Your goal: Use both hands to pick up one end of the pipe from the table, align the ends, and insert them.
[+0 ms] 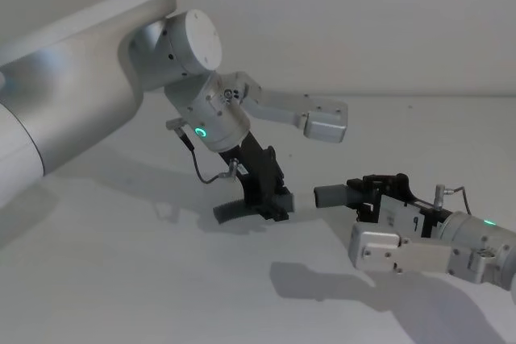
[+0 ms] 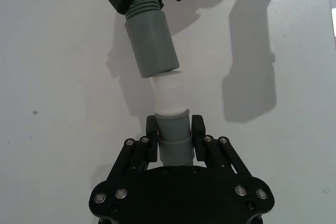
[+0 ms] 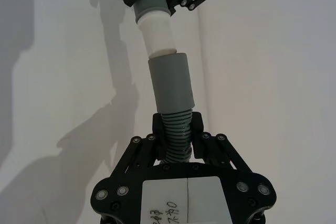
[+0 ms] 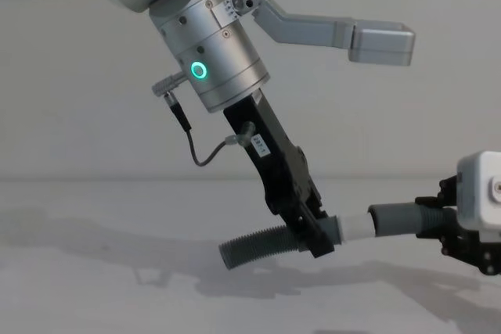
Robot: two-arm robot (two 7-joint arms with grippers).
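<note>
My left gripper is shut on one pipe piece at its grey cuff, above the table. Its ribbed tail trails behind and its white spigot end points toward the right arm. My right gripper is shut on the ribbed part of the other pipe piece, whose wide grey sleeve end faces the spigot. The spigot tip meets the sleeve mouth at a slight angle. How far it sits inside is hidden.
The off-white table carries only the arms' shadows. The thick silver left arm with its green ring light slants down from the upper left. The right wrist camera block is low at the right.
</note>
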